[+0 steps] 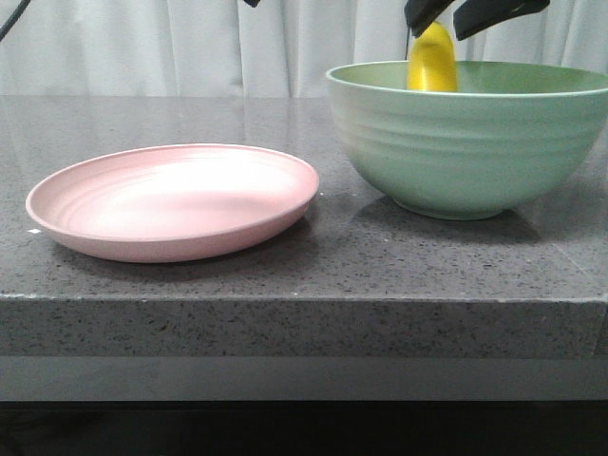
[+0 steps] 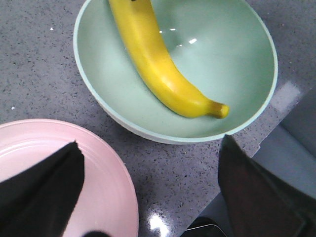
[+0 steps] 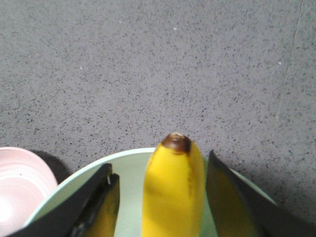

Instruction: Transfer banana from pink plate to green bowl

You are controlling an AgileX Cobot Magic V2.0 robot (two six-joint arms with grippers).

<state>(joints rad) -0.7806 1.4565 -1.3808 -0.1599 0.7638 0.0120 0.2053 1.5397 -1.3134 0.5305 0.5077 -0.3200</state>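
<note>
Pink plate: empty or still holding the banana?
Empty. The pink plate shows bare ridges; the banana lies in the green bowl.

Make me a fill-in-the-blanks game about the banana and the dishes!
1. The banana lies inside the green ____.
2. The pink plate has ____ on it.
3. The right tool has its fingers ____ around the banana's end, not squeezing it.

Missing words: bowl; nothing; open
</note>
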